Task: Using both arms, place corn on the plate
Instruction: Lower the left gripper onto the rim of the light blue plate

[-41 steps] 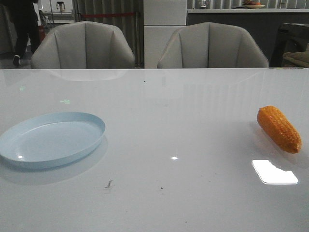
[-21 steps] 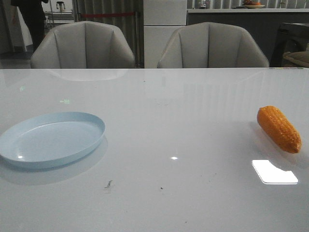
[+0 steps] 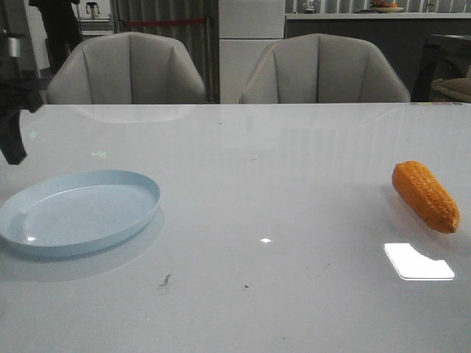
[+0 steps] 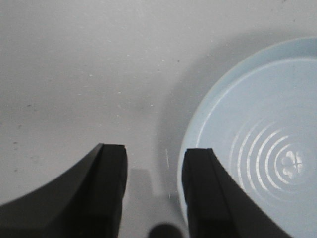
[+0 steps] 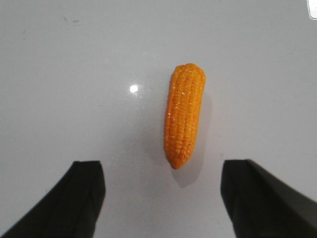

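Observation:
The corn (image 3: 425, 196), a glossy orange cob, lies on the white table at the right. In the right wrist view the corn (image 5: 184, 115) lies just ahead of my right gripper (image 5: 161, 171), tapered end toward it; the jaws are wide open and empty. The pale blue plate (image 3: 77, 212) sits empty at the left. In the left wrist view the plate (image 4: 257, 144) is beside my left gripper (image 4: 153, 148), which is open and empty above the table, one finger (image 4: 203, 188) over the plate's rim. My left arm (image 3: 13, 110) shows at the far left edge, behind the plate.
Two grey chairs (image 3: 129, 70) (image 3: 324, 70) stand behind the table's far edge. A bright light reflection (image 3: 418, 262) lies on the table in front of the corn. A person (image 3: 55, 22) stands in the back left.
My left arm has come into the front view at the far left edge. The corn and plate have not moved. The person in the background has shifted.

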